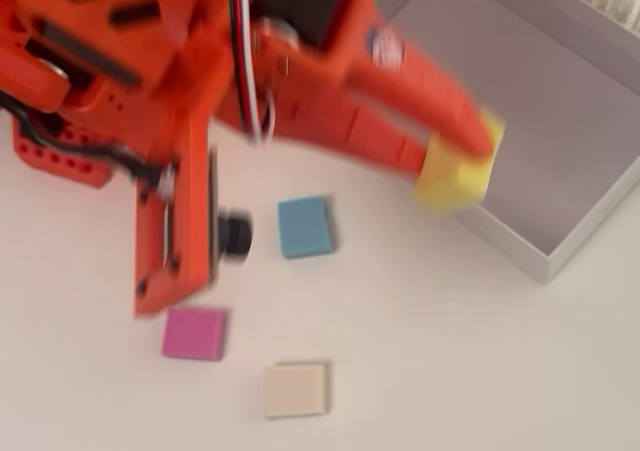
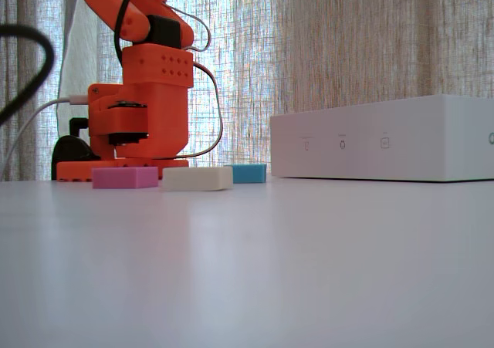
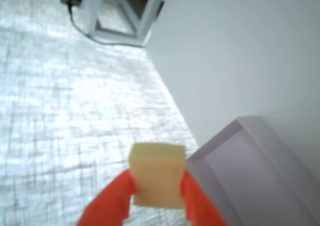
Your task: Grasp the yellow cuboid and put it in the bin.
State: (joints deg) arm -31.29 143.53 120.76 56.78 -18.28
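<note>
Carrying the small yellow foam-like cuboid [image 1: 455, 174], the orange two-finger hand [image 1: 462, 151] hangs at the near wall of the large shallow white bin [image 1: 520, 246] in the overhead view, the block showing partly over the wall and partly over the pale grey-lilac floor. Picture is smeared there, so exact overlap is hard to call.

Wrist view: two orange fingers [image 3: 116, 196] pressed on opposite side faces of the cuboid [image 3: 156, 175], narrow set, block held clear between them. Bin corner [image 3: 220, 153] sits just beside and below the block.

Handling, as a judgement: looks light and a little soft, matte faces that should not slip. Flat sides give the pads good purchase; the present hold across two opposite faces seems the right one. Squeezing harder would likely only dent it. Nothing fragile about it; a short drop into the bin should do no harm.

Left on the white counter [image 1: 450, 371], overhead view: a blue square block [image 1: 305, 227], a pink square block [image 1: 194, 332], a cream-white square block [image 1: 296, 389], all well apart from the bin. The low fixed view shows the same three in a row before the orange arm base [image 2: 143, 109]; hand and cuboid are out of that picture.

Block not yet released.
</note>
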